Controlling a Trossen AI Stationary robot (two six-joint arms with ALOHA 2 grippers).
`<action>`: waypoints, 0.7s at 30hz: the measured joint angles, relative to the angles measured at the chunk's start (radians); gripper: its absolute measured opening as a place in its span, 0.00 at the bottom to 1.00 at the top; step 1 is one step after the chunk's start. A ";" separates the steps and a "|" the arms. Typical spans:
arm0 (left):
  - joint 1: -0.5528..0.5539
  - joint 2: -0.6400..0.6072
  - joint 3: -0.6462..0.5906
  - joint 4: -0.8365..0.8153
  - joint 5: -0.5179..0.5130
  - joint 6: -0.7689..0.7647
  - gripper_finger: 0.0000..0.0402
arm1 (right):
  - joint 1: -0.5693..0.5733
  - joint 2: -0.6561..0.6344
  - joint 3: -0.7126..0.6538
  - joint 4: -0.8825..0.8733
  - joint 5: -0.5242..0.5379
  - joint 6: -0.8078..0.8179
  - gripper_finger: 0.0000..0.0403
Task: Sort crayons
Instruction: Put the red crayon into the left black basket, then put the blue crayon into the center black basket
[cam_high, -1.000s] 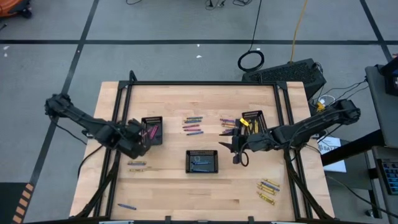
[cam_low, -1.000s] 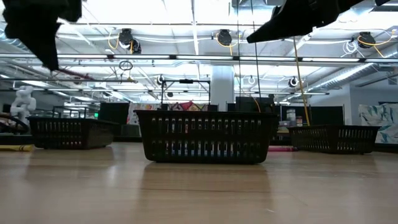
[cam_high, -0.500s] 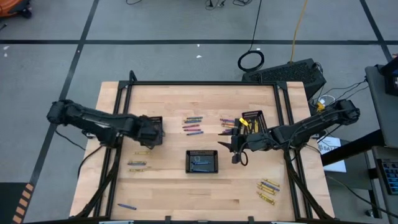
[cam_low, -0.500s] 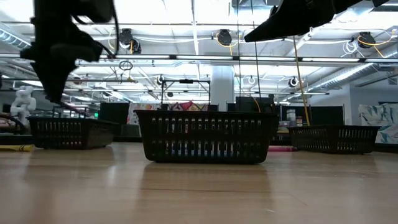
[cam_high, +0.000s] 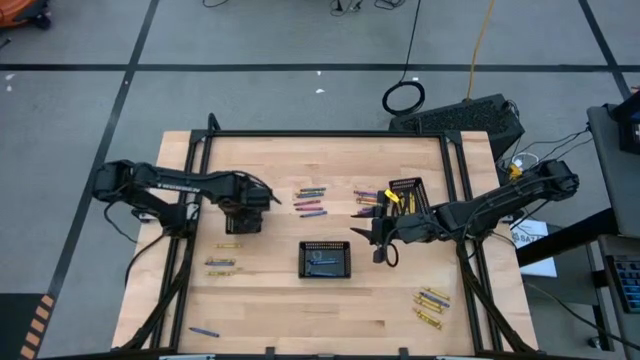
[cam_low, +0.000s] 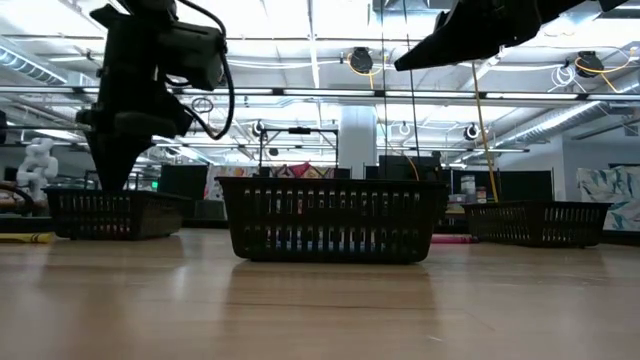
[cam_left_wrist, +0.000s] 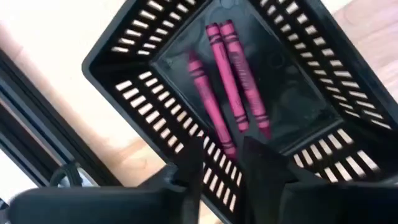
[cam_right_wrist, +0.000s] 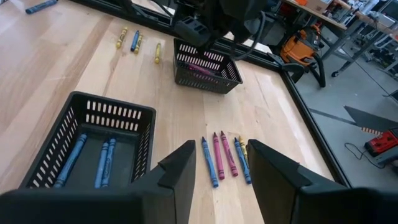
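left gripper over the pink-crayon tray

taking the middle tray (cam_high: 325, 259) as the landmark: it sits on the wooden table (cam_high: 270, 310) and holds blue crayons (cam_right_wrist: 101, 163). the left tray (cam_left_wrist: 261, 81) lies well off to the left and a little farther back, and the left gripper (cam_high: 244, 210) hangs directly above it. its fingers (cam_left_wrist: 189, 163) stand slightly apart with nothing between them; three pink crayons (cam_left_wrist: 225, 81) lie loose on that tray's floor below the tips.

the right gripper (cam_high: 381, 240) hovers just to the right of the middle tray, jaws parted and empty. behind it, the right tray (cam_high: 405, 193) holds yellow crayons.

loose crayons lie around the middle tray: a mixed row (cam_high: 310, 202) behind it, between the left and right trays; another small group (cam_high: 366, 198) just beside the right tray; a few yellow and blue ones (cam_high: 222, 262) to the left; a yellow cluster (cam_high: 431, 305) to the front right; and a single blue crayon (cam_high: 204, 331) far off at the front left.
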 joint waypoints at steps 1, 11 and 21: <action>0.009 0.000 0.000 0.000 0.007 0.017 0.29 | 0.000 0.000 0.000 0.000 0.000 0.002 0.32; -0.103 -0.117 0.162 -0.113 0.141 0.130 0.42 | -0.011 0.000 0.000 0.053 -0.001 0.004 0.32; -0.692 -0.040 0.235 0.147 0.323 -0.230 0.43 | -0.070 0.066 0.000 0.216 -0.004 -0.214 0.32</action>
